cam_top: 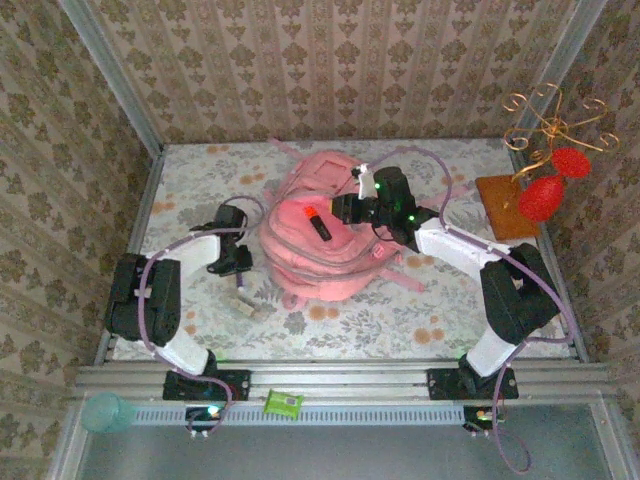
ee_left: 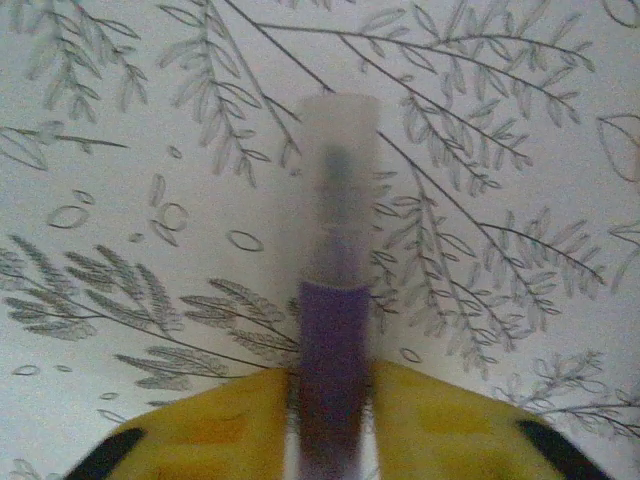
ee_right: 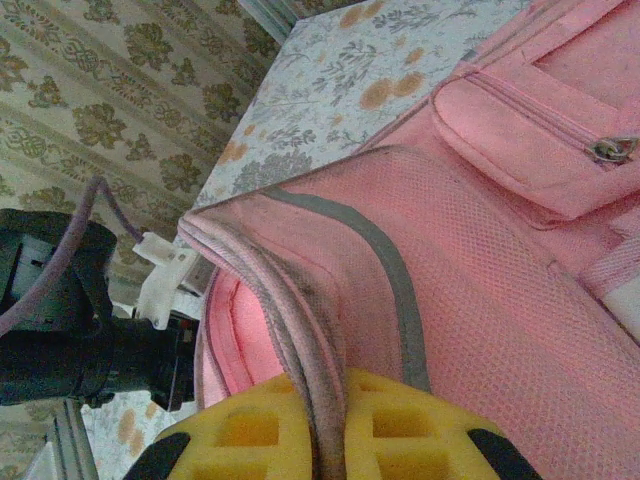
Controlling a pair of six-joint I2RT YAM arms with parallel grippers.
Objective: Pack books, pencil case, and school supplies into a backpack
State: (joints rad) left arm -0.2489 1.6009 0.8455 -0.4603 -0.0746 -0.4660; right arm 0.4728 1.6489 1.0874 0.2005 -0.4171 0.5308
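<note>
The left gripper [ee_left: 333, 385] is at the bottom centre of its wrist view, low over the table [ee_left: 520, 150]. Its yellow fingers [ee_left: 440, 420] pinch the lower end of the purple pen [ee_left: 335, 300], which points to the top of the frame. I cannot tell whether the pen rests on the leafy cloth or is just above it. I judge that this grip is taken to carry the pen to the backpack [cam_top: 320, 255], which lies in the middle of the top view, to the right of this arm. The right gripper [ee_right: 325, 400] has its fingers pressed together on the corded rim of the backpack, probably to hold the mouth open. A marker [cam_top: 318, 222] with an orange cap appears to lie in that opening already.
</note>
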